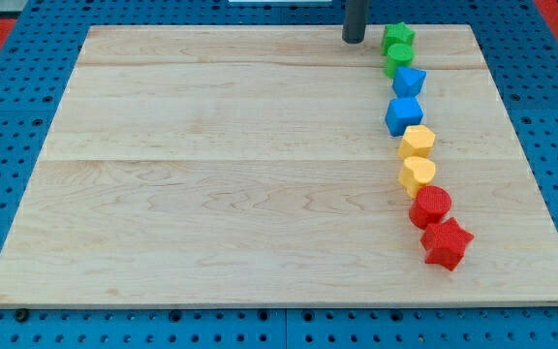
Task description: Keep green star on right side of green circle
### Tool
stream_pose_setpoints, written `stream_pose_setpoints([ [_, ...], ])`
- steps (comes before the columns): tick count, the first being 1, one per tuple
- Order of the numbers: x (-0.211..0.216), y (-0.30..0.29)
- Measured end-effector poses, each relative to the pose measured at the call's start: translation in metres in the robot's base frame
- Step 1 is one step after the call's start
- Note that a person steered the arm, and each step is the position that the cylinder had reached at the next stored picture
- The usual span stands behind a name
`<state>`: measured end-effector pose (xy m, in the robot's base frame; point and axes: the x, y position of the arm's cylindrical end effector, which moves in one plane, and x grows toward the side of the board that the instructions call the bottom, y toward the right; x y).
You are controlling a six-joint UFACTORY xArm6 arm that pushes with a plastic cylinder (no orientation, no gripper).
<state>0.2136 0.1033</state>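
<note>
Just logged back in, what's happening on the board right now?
My tip sits near the view's top edge of the wooden board, just left of the green star, not clearly touching it. The green circle lies directly below the star, touching it. Under them a column runs down the view's right: two blue blocks, a yellow pair, a red circle and a red star.
</note>
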Motion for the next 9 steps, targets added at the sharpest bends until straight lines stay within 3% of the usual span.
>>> stream_pose_setpoints([
  [5, -0.002, -0.011],
  [9, -0.01, 0.102],
])
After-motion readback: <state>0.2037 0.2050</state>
